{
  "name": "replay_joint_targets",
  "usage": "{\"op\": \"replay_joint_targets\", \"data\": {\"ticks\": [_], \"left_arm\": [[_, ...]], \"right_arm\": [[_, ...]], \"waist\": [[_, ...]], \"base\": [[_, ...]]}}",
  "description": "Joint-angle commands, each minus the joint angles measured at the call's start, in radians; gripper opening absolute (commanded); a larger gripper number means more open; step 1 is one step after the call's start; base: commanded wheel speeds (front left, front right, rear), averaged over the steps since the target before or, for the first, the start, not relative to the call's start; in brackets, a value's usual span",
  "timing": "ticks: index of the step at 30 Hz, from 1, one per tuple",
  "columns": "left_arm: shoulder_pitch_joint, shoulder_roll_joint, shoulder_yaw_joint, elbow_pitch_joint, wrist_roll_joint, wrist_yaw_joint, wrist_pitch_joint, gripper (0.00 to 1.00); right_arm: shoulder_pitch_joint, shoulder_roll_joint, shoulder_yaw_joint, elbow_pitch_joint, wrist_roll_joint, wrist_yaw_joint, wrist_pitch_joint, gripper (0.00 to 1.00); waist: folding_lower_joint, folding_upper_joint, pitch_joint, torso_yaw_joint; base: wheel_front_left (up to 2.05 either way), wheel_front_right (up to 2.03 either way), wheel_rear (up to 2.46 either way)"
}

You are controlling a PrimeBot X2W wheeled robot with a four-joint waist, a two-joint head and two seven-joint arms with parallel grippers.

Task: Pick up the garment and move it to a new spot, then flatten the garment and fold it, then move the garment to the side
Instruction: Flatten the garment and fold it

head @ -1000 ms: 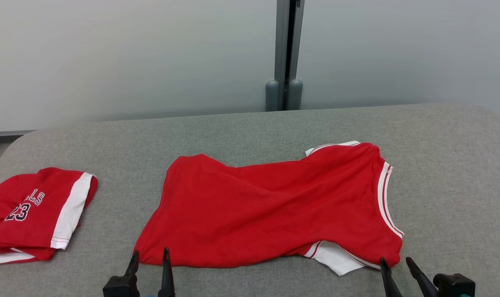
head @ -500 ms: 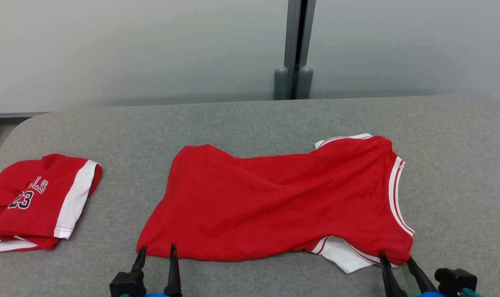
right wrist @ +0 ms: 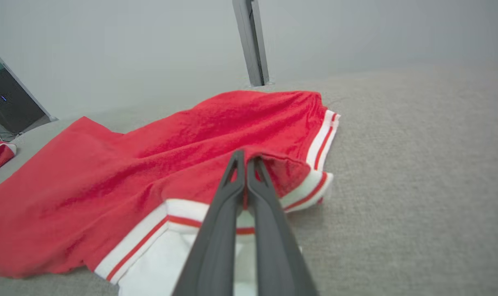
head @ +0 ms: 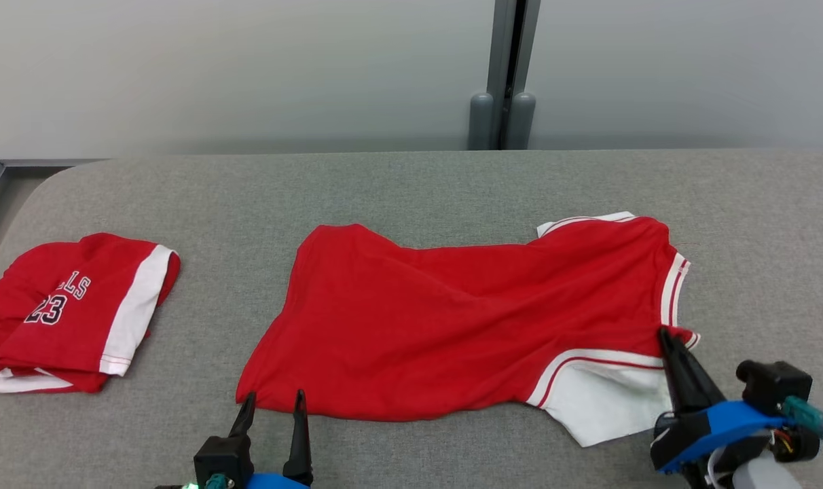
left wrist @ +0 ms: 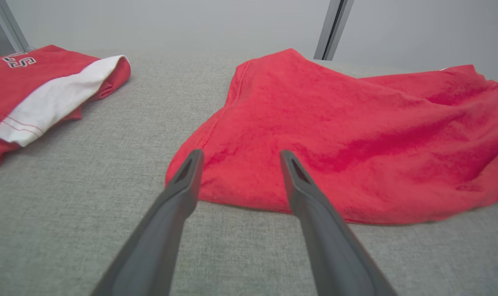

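Two red jerseys are laid on the grey padded surface (head: 411, 183); "23" and "LS" can be read on the folded jersey (head: 65, 312), well left of the left gripper (head: 272, 402). That gripper is spread wide, tips at the near hem of the garment (head: 466, 319). The right gripper (head: 664, 334) is clamped on the garment's striped corner, fingers slanted forward.

- A grey cloth-covered table (head: 411, 183) is carrying two things.
- A red shirt (head: 452, 326) is lying spread across its middle, wrinkled.
- A folded jersey (head: 65, 312), red with a white band, is resting near its left end.
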Motion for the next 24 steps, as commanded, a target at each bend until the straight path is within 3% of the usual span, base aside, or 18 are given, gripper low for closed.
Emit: {"op": "replay_joint_targets", "data": {"ticks": [1,7,8,9,10,11,12,16,24], "left_arm": [[-0.021,0.000,-0.008,0.001,-0.004,0.000,-0.003,1.00],[-0.061,0.000,-0.056,0.016,-0.020,0.003,-0.003,1.00],[-0.066,0.000,-0.063,0.019,-0.022,0.004,-0.003,1.00],[-0.071,0.000,-0.067,0.020,-0.023,0.007,-0.003,1.00],[-0.075,0.000,-0.071,0.021,-0.026,0.008,-0.003,1.00],[-0.077,0.000,-0.074,0.022,-0.030,0.010,-0.003,1.00],[-0.077,0.000,-0.062,0.020,-0.035,0.023,-0.003,1.00],[-0.063,0.000,-0.046,0.023,-0.001,0.023,-0.003,1.00],[-0.032,0.001,0.024,0.028,0.052,0.022,-0.003,1.00]], "right_arm": [[-0.050,-0.022,0.006,0.019,-0.012,0.000,-0.003,0.00],[-0.214,-0.075,0.001,0.157,-0.073,0.000,-0.003,0.00],[-0.235,-0.077,-0.007,0.198,-0.085,0.000,-0.003,0.21],[-0.257,-0.078,-0.018,0.242,-0.098,0.000,-0.003,0.87],[-0.280,-0.078,-0.027,0.289,-0.116,0.000,-0.003,1.00],[-0.308,-0.072,-0.039,0.316,-0.127,0.000,-0.004,1.00],[-0.335,-0.055,-0.153,0.337,-0.214,0.000,-0.003,1.00],[-0.266,-0.005,-0.218,0.191,-0.281,0.000,-0.003,1.00],[-0.078,0.055,-0.145,-0.026,-0.308,0.000,-0.003,1.00]], "waist": [[-0.0001,-0.0001,0.015,0.019],[-0.0001,-0.0001,0.060,0.083],[-0.0001,-0.0001,0.066,0.092],[-0.0001,-0.0001,0.071,0.099],[-0.0001,-0.0001,0.074,0.104],[-0.0001,-0.0001,0.075,0.107],[-0.0001,-0.0001,0.063,0.097],[-0.0001,-0.0001,0.030,0.067],[-0.0001,-0.0001,-0.046,0.008]], "base": [[0.00,0.00,0.00],[0.00,0.00,0.00],[0.00,0.00,0.00],[0.00,0.00,0.00],[0.00,0.00,0.00],[0.00,0.00,0.00],[0.00,0.00,0.00],[0.00,0.00,0.00],[0.00,0.00,0.00]]}}
